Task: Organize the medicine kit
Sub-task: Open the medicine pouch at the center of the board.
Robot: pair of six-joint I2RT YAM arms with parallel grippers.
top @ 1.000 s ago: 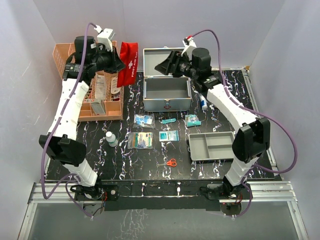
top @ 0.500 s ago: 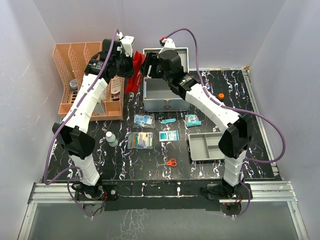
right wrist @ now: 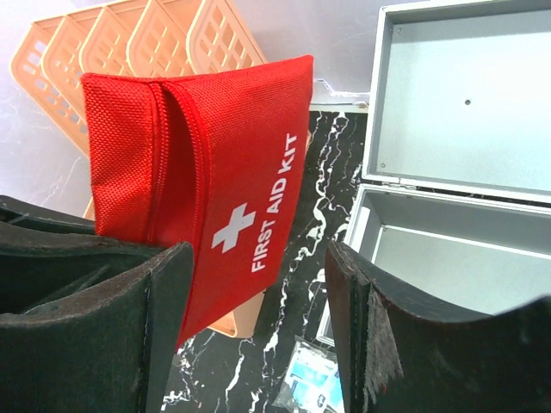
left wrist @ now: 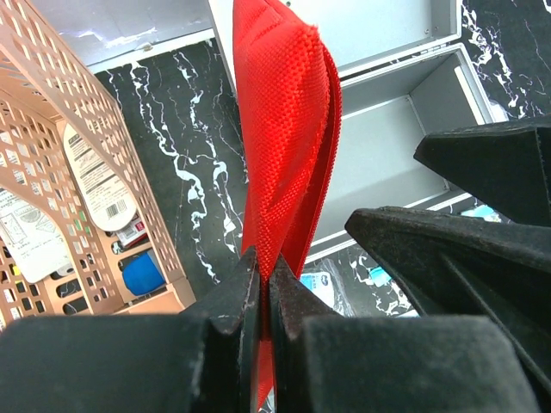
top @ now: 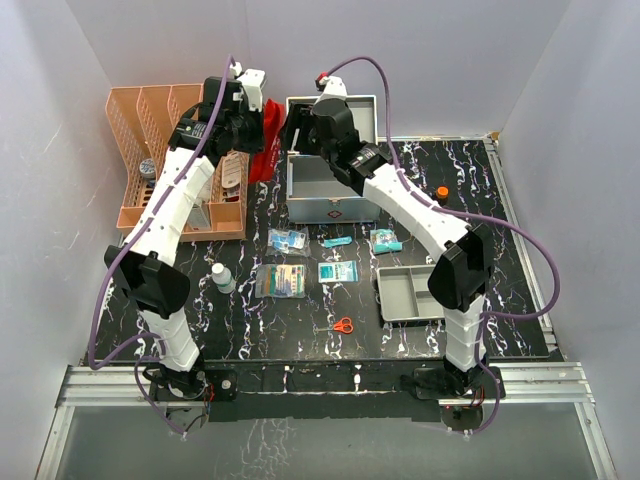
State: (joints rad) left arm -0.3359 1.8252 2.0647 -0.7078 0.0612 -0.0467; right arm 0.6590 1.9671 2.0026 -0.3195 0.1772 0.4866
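bright, even white light came from overhead, leaving only soft, short shadows on the black marbled table (top: 250,330). the pale walls (top: 150,40) were evenly lit, faintly bluish. the top view was slightly grainy. in the left wrist view the left gripper (left wrist: 265,275) loomed dark and soft-edged near the lens, while the red pouch (left wrist: 284,129) weave was sharp.

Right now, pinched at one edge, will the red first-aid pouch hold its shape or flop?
Probably semi-stiff: the red pouch juts flat from the left gripper without drooping. It is likely light, since an edge pinch alone holds it. Its woven fabric looks grippy rather than slippery.
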